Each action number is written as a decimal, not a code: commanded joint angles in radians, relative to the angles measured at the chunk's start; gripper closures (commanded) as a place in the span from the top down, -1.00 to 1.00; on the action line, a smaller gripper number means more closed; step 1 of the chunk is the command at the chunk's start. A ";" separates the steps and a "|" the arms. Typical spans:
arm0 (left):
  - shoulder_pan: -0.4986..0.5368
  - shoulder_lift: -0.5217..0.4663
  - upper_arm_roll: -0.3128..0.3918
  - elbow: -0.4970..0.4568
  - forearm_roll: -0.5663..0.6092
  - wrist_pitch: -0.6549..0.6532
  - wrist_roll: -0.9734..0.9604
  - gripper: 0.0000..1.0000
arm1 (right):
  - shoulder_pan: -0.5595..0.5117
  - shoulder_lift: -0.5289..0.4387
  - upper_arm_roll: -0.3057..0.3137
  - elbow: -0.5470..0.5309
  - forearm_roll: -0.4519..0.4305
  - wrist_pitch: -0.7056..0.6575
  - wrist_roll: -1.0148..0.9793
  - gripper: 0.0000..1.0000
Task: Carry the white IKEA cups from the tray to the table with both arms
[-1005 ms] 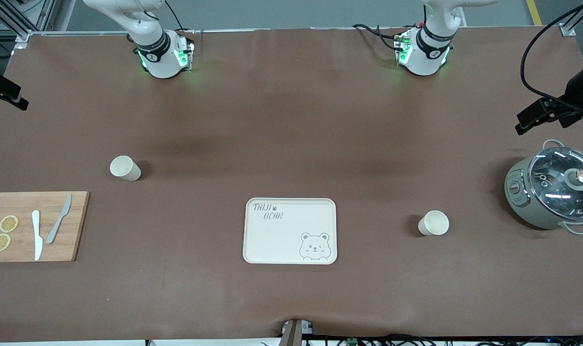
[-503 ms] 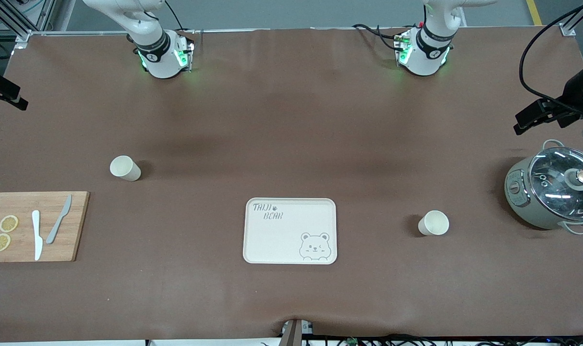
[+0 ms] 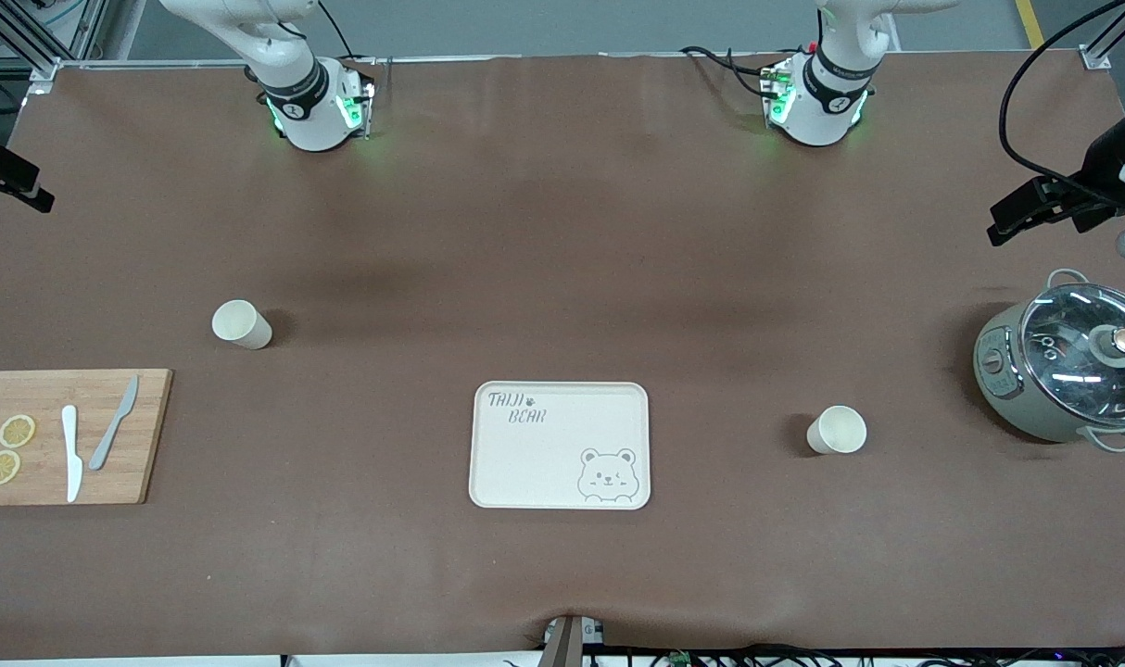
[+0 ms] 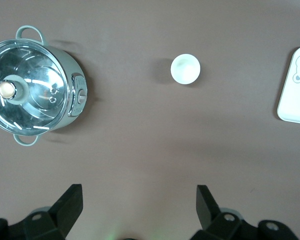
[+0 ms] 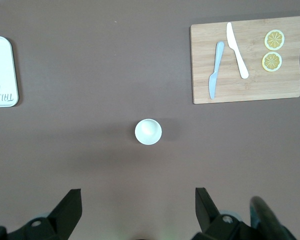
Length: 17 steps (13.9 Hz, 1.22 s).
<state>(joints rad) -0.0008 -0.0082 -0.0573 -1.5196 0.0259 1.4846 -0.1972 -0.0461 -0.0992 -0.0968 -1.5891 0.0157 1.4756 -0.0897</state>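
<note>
Since both white IKEA cups (image 3: pixel 241 324) (image 3: pixel 837 430) stood on the table (image 3: pixel 562 232) and the tray (image 3: pixel 516 463) was bare, nothing needed gripping; left gripper (image 4: pixel 137 207) and right gripper (image 5: pixel 137 207), fingers apart, should retract high.

Two white Franka arms, the right arm (image 3: pixel 289 88) and the left arm (image 3: pixel 827 88), rise from rounded bases ringed with black joint bands (green lights glowing at each). Black cables trail by the left arm's base. Black angular fingers (image 4: pixel 67 205) tip both wrists.

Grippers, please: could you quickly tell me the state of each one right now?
Left gripper: open, holding nothing, high over the table near the pot.
Right gripper: open, holding nothing, above a white cup.
</note>
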 commanded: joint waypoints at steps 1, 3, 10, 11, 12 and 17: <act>0.001 -0.007 -0.006 0.007 -0.006 -0.021 0.004 1.00 | -0.017 0.006 0.006 0.014 0.006 -0.012 0.001 1.00; 0.008 0.000 -0.003 0.009 -0.004 -0.020 0.008 1.00 | -0.018 0.006 0.006 0.014 0.006 -0.012 0.001 1.00; 0.010 0.002 0.005 0.029 -0.003 -0.021 0.002 1.00 | -0.020 0.006 0.005 0.014 0.006 -0.012 -0.001 1.00; 0.010 0.002 0.007 0.027 -0.003 -0.021 -0.001 1.00 | -0.021 0.006 0.005 0.014 0.006 -0.012 -0.002 1.00; 0.011 0.002 0.007 0.029 -0.001 -0.023 0.002 1.00 | -0.021 0.006 0.005 0.014 0.006 -0.012 -0.002 1.00; 0.010 0.001 0.005 0.032 -0.001 -0.026 0.002 1.00 | -0.032 0.007 0.005 0.012 0.007 -0.012 -0.005 1.00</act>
<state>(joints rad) 0.0059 -0.0079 -0.0486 -1.5072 0.0259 1.4796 -0.1969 -0.0562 -0.0982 -0.1021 -1.5891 0.0157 1.4747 -0.0897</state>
